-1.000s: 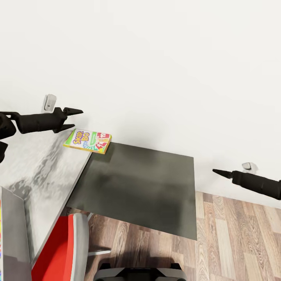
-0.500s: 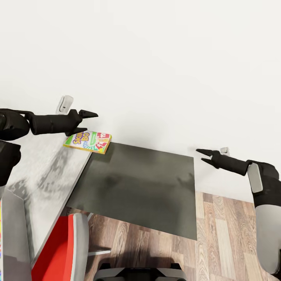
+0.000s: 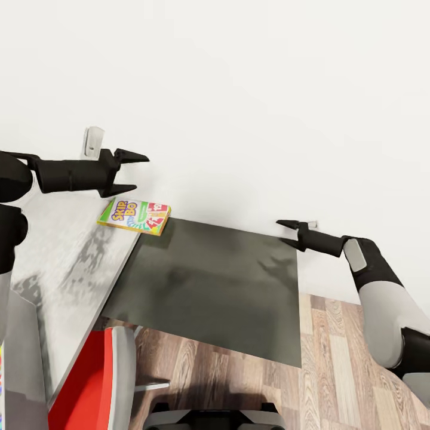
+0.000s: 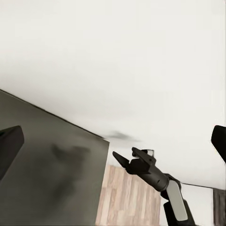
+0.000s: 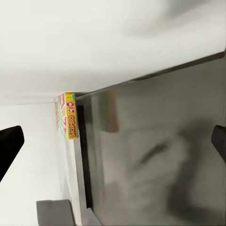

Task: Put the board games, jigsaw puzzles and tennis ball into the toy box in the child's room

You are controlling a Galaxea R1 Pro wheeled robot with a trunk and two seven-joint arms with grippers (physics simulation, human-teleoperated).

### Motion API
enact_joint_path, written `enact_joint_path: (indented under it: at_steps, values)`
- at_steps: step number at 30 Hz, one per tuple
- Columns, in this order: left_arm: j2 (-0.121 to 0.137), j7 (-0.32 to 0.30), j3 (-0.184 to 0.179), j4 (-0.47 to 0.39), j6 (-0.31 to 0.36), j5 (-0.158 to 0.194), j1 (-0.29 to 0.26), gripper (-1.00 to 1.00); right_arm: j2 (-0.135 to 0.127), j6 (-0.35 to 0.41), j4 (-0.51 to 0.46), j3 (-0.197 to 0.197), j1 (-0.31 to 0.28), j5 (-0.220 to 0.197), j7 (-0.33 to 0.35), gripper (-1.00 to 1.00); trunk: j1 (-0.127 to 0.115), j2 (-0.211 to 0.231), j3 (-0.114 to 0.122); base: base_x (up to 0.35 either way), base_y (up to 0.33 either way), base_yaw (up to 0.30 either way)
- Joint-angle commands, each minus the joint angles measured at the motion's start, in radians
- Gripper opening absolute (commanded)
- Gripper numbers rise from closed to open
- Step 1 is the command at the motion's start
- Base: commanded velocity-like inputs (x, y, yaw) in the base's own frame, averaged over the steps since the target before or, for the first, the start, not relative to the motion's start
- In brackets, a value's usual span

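One board game (image 3: pixel 134 216), a flat white box with yellow, red and green "SKIP BO" print, lies against the wall where the table's pale speckled top (image 3: pixel 60 263) meets its dark top (image 3: pixel 209 280). My left gripper (image 3: pixel 141 174) hovers open just above the box's left end, holding nothing. My right gripper (image 3: pixel 282 232) is open and empty over the dark top's far right corner. The right wrist view shows the board game (image 5: pixel 68 115) edge-on beyond the dark top (image 5: pixel 155 165). In the left wrist view, the right gripper (image 4: pixel 125 153) is seen across the dark top (image 4: pixel 47 169).
A red chair (image 3: pixel 89 382) with a grey edge is tucked under the table's front. A grey panel (image 3: pixel 24 358) stands at the lower left. A small grey piece is mounted on each gripper. Wood-plank floor (image 3: pixel 334 370) lies right of the table.
My right arm has swung left from beside the table to its far right corner, fingers now apart. My left gripper has moved right and slightly up over the board game.
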Motion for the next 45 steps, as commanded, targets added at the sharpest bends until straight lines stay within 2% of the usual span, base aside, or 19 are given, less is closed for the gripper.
enact_joint_path:
  at_steps: [1,3,7,15,19,28,39,45]
  values:
    - [0.0,0.011,0.0,0.0,-0.001,0.01,-0.001,1.0,0.0,0.003,0.001,-0.003,-0.001,0.006,0.006,1.0,0.001,-0.002,-0.001,0.0,0.0,0.0]
    - [0.0,0.028,0.011,0.0,-0.001,0.031,-0.003,1.0,0.001,-0.014,0.014,-0.003,-0.005,0.006,0.008,1.0,0.001,-0.002,-0.001,0.0,0.0,0.0]
    - [0.0,0.043,0.026,-0.001,-0.001,0.049,-0.003,1.0,0.004,-0.028,0.025,-0.004,-0.007,0.004,0.01,1.0,0.001,-0.002,-0.001,0.0,0.0,0.002]
    - [-0.006,0.054,0.036,-0.001,-0.001,0.065,-0.003,1.0,0.001,-0.04,0.035,-0.009,-0.007,0.001,0.016,1.0,0.001,-0.002,-0.001,0.0,0.0,0.107]
    - [-0.01,0.056,0.037,-0.001,-0.001,0.068,-0.005,1.0,-0.002,-0.043,0.037,-0.01,-0.005,0.0,0.033,1.0,0.001,-0.002,-0.001,0.0,0.0,0.229]
    - [-0.019,0.056,0.036,-0.001,-0.002,0.07,-0.009,1.0,-0.008,-0.054,0.038,-0.01,0.008,0.002,0.134,1.0,0.001,-0.002,-0.001,0.0,0.0,0.266]
    - [-0.056,0.058,0.034,0.0,-0.003,0.069,-0.014,1.0,-0.01,-0.082,0.028,-0.008,0.049,0.005,0.197,1.0,0.001,-0.002,-0.001,0.0,0.0,0.185]
    - [-0.065,0.059,0.033,0.0,-0.003,0.069,-0.015,1.0,-0.011,-0.114,0.026,-0.007,0.061,0.006,0.235,1.0,0.001,-0.002,-0.001,-0.031,-0.039,0.048]
